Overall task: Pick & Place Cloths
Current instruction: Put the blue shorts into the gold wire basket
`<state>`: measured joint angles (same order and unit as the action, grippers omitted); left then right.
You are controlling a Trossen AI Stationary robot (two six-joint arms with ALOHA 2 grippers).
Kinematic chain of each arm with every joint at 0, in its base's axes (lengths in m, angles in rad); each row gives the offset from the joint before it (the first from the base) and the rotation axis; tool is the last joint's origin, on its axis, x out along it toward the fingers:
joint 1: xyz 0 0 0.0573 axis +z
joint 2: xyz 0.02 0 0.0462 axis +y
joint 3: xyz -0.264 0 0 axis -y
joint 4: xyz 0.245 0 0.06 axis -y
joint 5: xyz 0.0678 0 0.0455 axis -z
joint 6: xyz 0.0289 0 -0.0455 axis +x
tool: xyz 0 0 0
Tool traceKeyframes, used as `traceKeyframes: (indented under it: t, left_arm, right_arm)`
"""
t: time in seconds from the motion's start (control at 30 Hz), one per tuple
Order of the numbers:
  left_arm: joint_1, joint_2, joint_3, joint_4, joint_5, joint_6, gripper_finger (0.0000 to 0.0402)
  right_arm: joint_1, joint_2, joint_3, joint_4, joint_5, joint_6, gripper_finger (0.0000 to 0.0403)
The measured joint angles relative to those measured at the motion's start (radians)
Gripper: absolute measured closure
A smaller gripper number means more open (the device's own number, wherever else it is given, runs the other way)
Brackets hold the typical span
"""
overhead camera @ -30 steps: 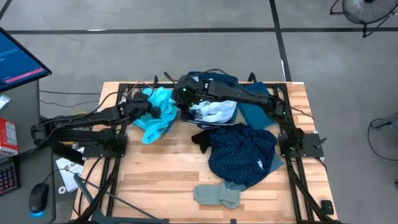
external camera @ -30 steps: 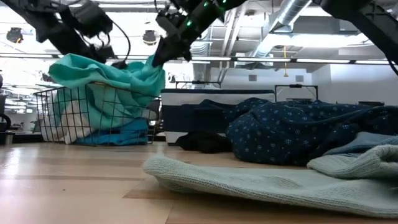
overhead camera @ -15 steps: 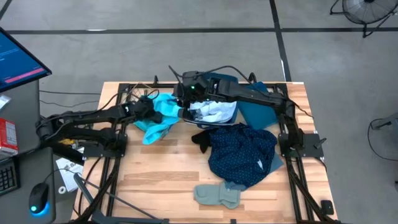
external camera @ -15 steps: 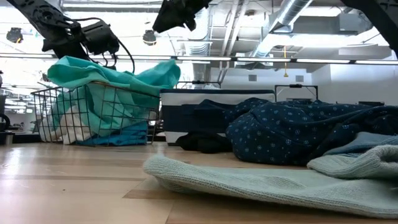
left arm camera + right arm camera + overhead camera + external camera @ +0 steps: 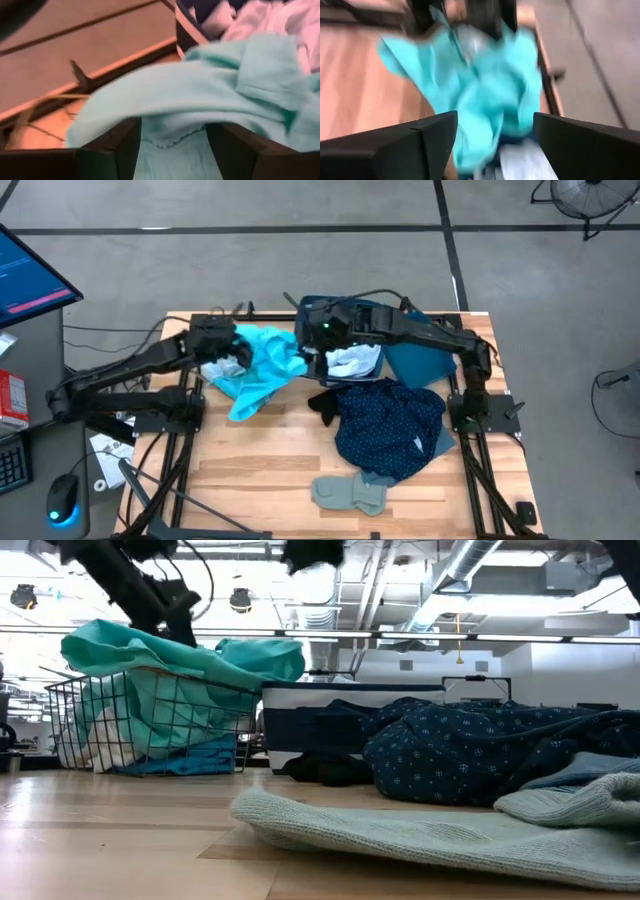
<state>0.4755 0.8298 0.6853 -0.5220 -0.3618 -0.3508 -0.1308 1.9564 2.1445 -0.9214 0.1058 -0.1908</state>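
turquoise cloth [image 5: 262, 362] overhangs wire basket [image 5: 150, 725] | both grippers spread, empty

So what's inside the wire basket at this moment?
The turquoise cloth heaps over the wire basket and spills past its rim. Through the wires, a pale cloth and some blue fabric at the bottom show; anything deeper is covered.
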Motion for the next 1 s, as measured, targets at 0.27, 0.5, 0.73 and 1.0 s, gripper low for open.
traceKeyframes:
  t: [0.27,0.5,0.73,1.0]
  left_arm:
    - [-0.024,-0.075,0.117,-0.159,0.028,-0.088,0.0225]
    - [-0.114,-0.122,0.249,-0.178,0.177,-0.130,0.0262]
    - [-0.220,-0.131,0.387,-0.171,0.177,-0.105,0.0341]
    - [-0.279,-0.130,0.484,-0.165,0.174,-0.064,0.0399]
  right_arm:
    - [-0.043,0.057,-0.112,-0.021,-0.028,0.059,0.0148]
    - [-0.037,0.119,-0.113,0.042,-0.027,0.091,0.0148]
    - [0.004,0.227,-0.113,0.177,-0.009,0.170,0.0149]
    - [0.041,0.324,-0.010,0.224,0.023,0.217,0.0348]
